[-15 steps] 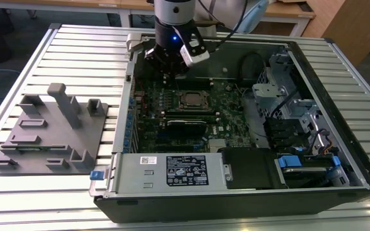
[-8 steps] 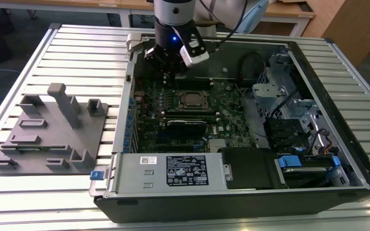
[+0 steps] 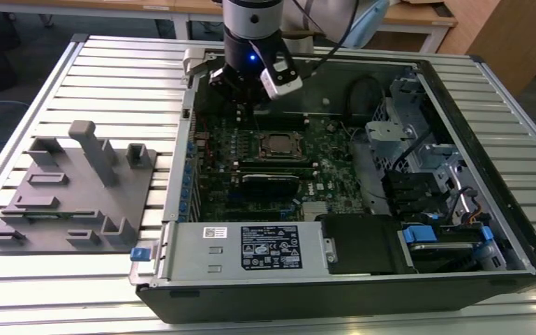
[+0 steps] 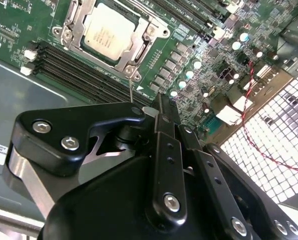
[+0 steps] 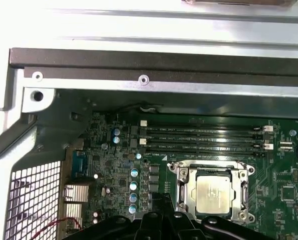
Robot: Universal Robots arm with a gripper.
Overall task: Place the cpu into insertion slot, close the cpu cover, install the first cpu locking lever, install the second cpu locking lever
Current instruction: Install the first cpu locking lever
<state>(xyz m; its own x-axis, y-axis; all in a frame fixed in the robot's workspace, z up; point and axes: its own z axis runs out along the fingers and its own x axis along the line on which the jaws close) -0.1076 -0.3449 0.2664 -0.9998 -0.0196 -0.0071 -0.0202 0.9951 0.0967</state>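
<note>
Nearest the exterior view, on the near side of the insertion slot (image 4: 63,34), a grey power supply box (image 3: 193,251) with a label lay against the black front wall of the open computer case (image 3: 343,300), which rested on the slatted metal counter (image 3: 45,293). Well to the exterior view's left of the slot, outside the case, a grey moulded fixture (image 3: 72,188) sat on the same counter. The slot itself was in the middle of the green board (image 3: 217,190). The cpu (image 3: 278,144) (image 4: 108,31) (image 5: 212,194) was seated flat inside it, silver top showing. The cpu cover (image 5: 237,192) lay folded down around the chip as a shiny frame, its window leaving the top bare. A thin metal rod (image 4: 130,90) rose from one corner of the slot toward the end effector; whether it touched the black linkage could not be told. The end effector (image 3: 243,106) (image 4: 161,102) (image 5: 164,197) hung just beyond the slot and slightly to the exterior view's left of it, raised off the board. Its fingers were drawn together at the tips with nothing seen gripped between them. Long black memory slots (image 5: 204,140) ran just beside the slot on its far side. Past them stood the case's far wall, with the arm (image 3: 249,21) rising above it.
</note>
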